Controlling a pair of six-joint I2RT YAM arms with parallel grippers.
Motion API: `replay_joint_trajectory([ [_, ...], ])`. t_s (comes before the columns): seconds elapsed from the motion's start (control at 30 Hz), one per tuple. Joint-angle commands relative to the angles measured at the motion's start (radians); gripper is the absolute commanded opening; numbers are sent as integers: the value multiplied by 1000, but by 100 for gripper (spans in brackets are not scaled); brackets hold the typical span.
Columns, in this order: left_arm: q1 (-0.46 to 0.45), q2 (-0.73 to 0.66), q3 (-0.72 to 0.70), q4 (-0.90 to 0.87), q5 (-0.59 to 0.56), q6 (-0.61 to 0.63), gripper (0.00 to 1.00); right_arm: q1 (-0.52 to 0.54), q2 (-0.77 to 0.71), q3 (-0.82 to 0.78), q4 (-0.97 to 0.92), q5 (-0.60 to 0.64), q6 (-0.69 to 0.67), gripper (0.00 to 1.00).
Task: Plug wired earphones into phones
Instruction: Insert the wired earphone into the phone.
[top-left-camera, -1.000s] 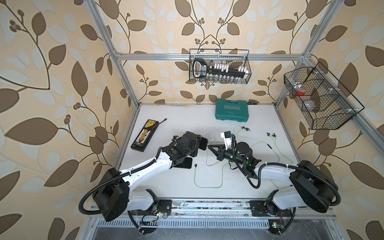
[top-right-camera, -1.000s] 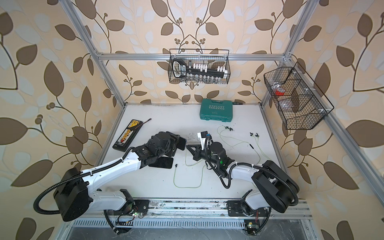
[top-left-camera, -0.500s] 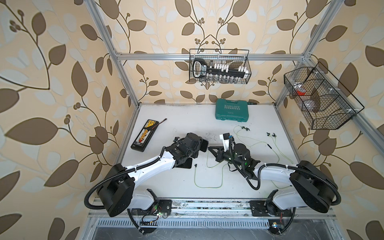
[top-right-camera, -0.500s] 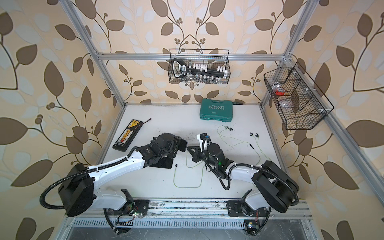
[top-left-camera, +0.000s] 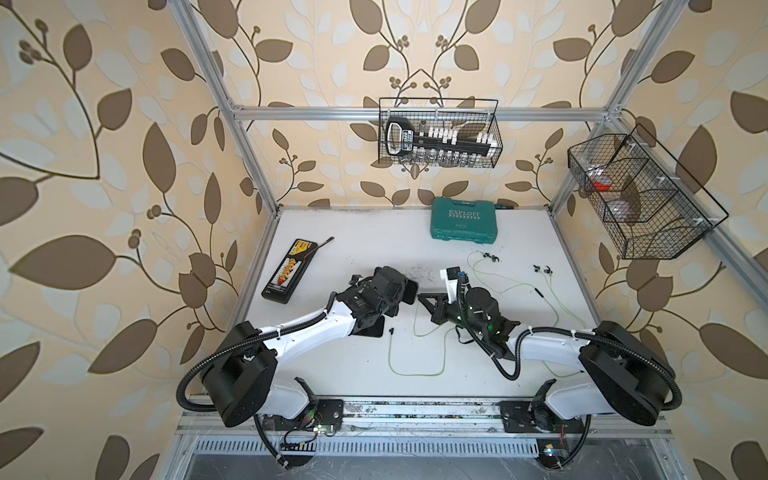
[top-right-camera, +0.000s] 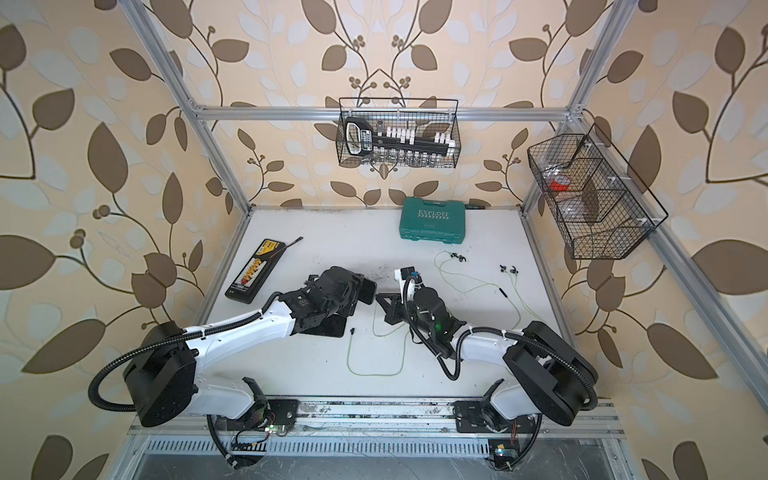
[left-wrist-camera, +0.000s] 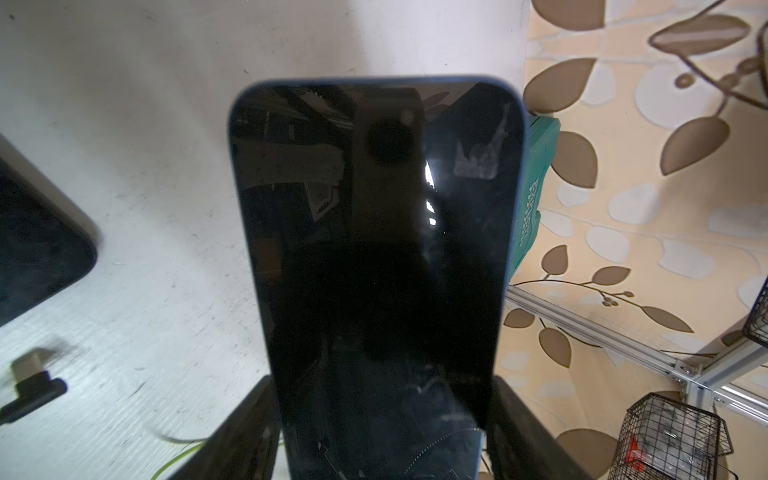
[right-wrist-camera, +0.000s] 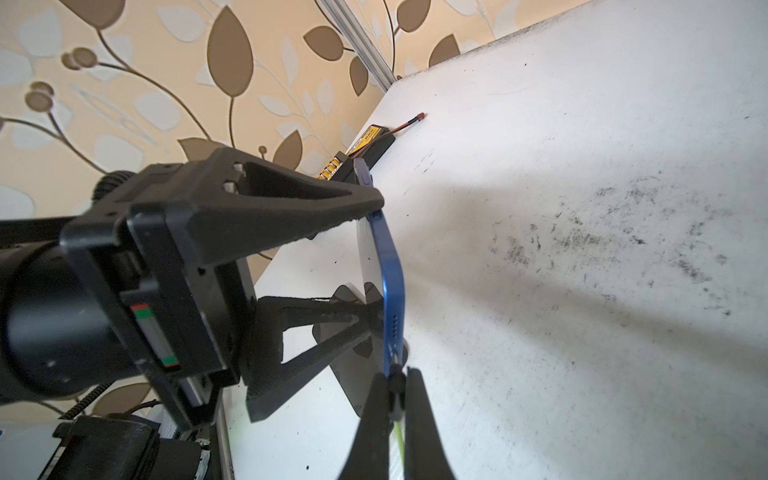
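Observation:
My left gripper (top-left-camera: 400, 291) (left-wrist-camera: 382, 419) is shut on the sides of a glossy black phone (left-wrist-camera: 374, 249) (top-left-camera: 410, 290) with a blue rim (right-wrist-camera: 391, 282), holding it off the table. My right gripper (top-left-camera: 421, 296) (right-wrist-camera: 395, 376) is shut on the small black plug (right-wrist-camera: 396, 390) of one set of earphones, whose tip touches the phone's lower edge. The yellow-green cable (right-wrist-camera: 399, 436) trails back from it. A second phone (top-left-camera: 371, 328) (left-wrist-camera: 37, 249) lies flat under the left arm. A loose plug (top-left-camera: 391, 331) (left-wrist-camera: 35, 384) lies beside it. Earbuds (top-left-camera: 489, 258) (top-left-camera: 542, 270) rest at the back right.
A teal tool case (top-left-camera: 463, 224) stands at the back. A long black case with orange-white bits (top-left-camera: 289, 272) lies at the left edge. Wire baskets hang on the back wall (top-left-camera: 438, 133) and on the right wall (top-left-camera: 640, 195). Cable loops (top-left-camera: 415, 372) cross the table's front middle.
The left arm has lowered the phone a little, keeping about the same gap to the right gripper's tip. The right gripper has sunk a little too.

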Motion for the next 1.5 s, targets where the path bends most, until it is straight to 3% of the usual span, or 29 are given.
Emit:
replay_joint_trajectory([
  [0.0,-37,-14,54,61,42,0,58,-2,-6,-1,118,-57,16,0],
  [0.2,-35,-37,38,53,24,5,59,-12,-25,-45,222,-107,35,0],
  [0.63,-37,-39,38,70,67,-6,59,-14,27,26,41,9,17,0],
  [1.03,-37,-84,28,60,66,-5,59,-27,15,-50,291,-192,53,0],
  [1.47,-75,-147,51,-13,3,-4,58,-62,-55,-73,231,-153,-27,0],
])
